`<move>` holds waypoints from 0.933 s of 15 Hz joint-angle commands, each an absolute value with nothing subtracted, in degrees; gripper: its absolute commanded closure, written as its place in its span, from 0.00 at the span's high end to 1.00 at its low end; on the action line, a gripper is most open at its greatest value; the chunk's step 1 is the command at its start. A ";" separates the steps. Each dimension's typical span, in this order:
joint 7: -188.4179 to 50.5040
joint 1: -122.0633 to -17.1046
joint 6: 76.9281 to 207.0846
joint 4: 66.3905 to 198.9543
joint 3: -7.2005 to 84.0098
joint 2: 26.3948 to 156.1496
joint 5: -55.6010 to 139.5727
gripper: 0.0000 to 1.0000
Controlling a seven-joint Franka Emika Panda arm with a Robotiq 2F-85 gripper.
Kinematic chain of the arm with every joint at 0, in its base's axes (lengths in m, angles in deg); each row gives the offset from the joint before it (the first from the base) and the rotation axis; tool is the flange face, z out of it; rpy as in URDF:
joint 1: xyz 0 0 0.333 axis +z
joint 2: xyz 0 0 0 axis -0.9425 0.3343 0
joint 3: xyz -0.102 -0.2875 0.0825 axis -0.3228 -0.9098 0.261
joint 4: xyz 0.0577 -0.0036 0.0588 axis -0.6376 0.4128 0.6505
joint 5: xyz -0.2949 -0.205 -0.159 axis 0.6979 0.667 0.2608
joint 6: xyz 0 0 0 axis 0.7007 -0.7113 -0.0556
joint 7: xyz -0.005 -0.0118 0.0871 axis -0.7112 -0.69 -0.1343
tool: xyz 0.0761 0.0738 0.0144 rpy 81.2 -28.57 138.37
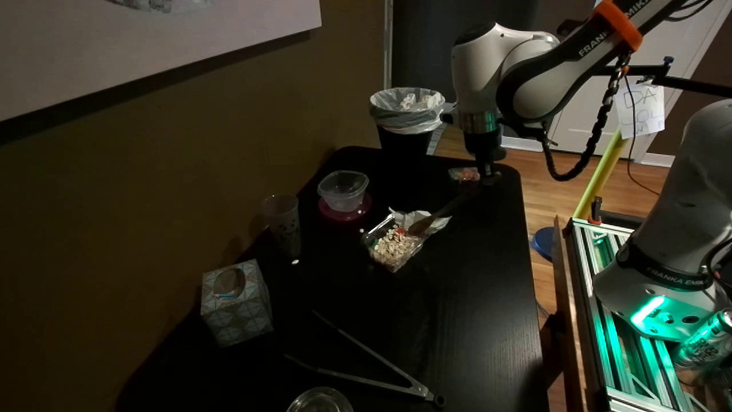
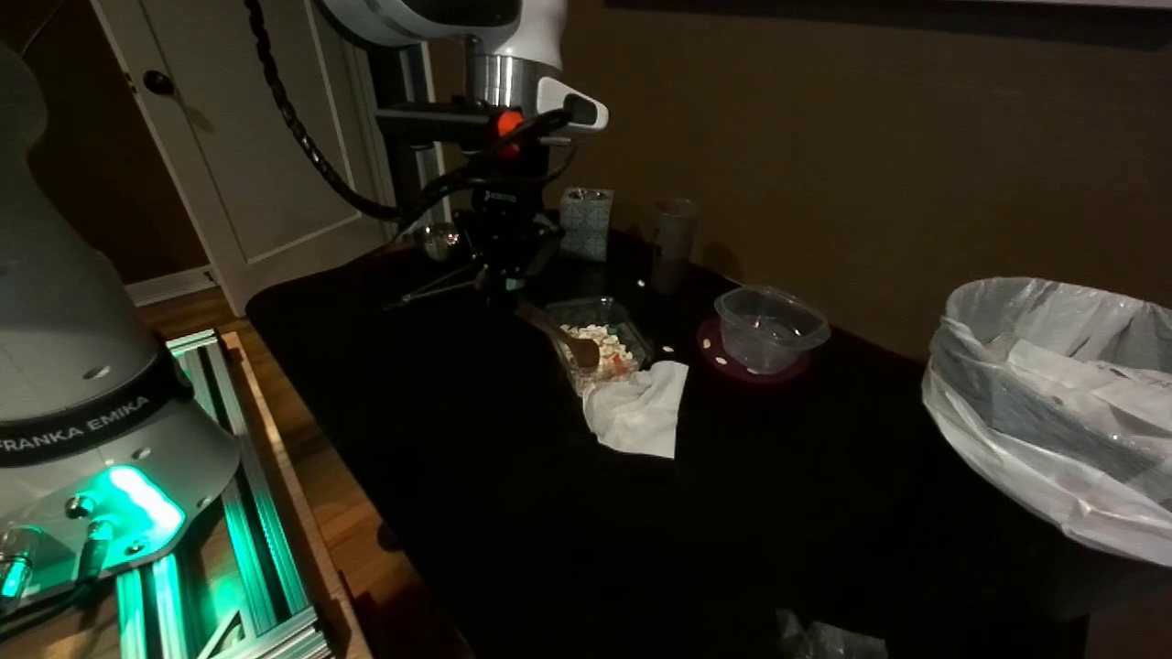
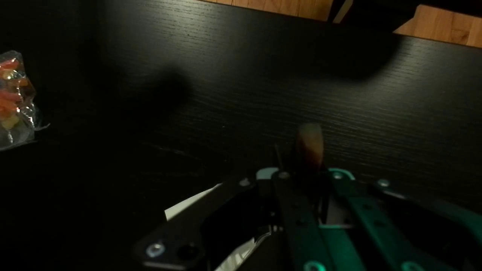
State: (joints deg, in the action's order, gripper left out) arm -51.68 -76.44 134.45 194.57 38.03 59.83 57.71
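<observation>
While the gripper has fingers clenched on the wooden spoon, its head rests against pale flakes in the clear tub; we judge stirring or scooping in hand; next move: steady grip needed

Home interior, wooden floor, panelled white door, brown wall, tissue box

Brown: wooden spoon, wall. Black: gripper, bin, tabletop — fine grain showing. White: paper sheet, bin liner. White and black: robot arm, orange band. Cream: flakes, red bit among them. Dark magenta: disc. Pale grey-blue: tissue box — triangle-patterned. Silver-grey: tongs. Red, orange, yellow: candy packet. Colourless: bowl. Bright green: glow on robot base.
</observation>
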 commanded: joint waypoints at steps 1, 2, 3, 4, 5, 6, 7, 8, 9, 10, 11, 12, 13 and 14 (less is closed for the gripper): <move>-51.73 -76.13 134.28 194.48 37.76 59.84 57.73 0.13; -51.73 -76.12 134.28 194.46 37.76 59.88 57.73 0.03; -51.97 -76.13 130.68 193.35 38.65 59.79 59.50 0.03; -51.53 -75.87 125.67 191.43 39.78 59.65 61.49 0.03; -50.47 -74.92 120.51 189.13 40.75 59.01 61.75 0.03; -50.81 -74.37 116.38 186.91 41.77 59.48 62.69 0.03; -49.51 -73.52 111.92 184.40 42.48 59.65 63.04 0.03; -48.72 -72.39 107.17 181.57 43.61 59.98 63.23 0.03; -48.09 -71.42 102.20 177.99 44.50 60.23 63.49 0.03; -45.73 -70.27 98.34 174.36 44.70 60.62 62.60 0.03; -44.08 -69.47 96.22 171.26 44.76 61.51 62.13 0.03; -42.57 -68.84 94.66 167.83 44.56 62.74 61.34 0.03; -40.91 -68.27 92.56 164.82 44.43 64.16 60.95 0.03; -39.28 -68.66 89.91 160.99 43.67 66.56 61.52 0.03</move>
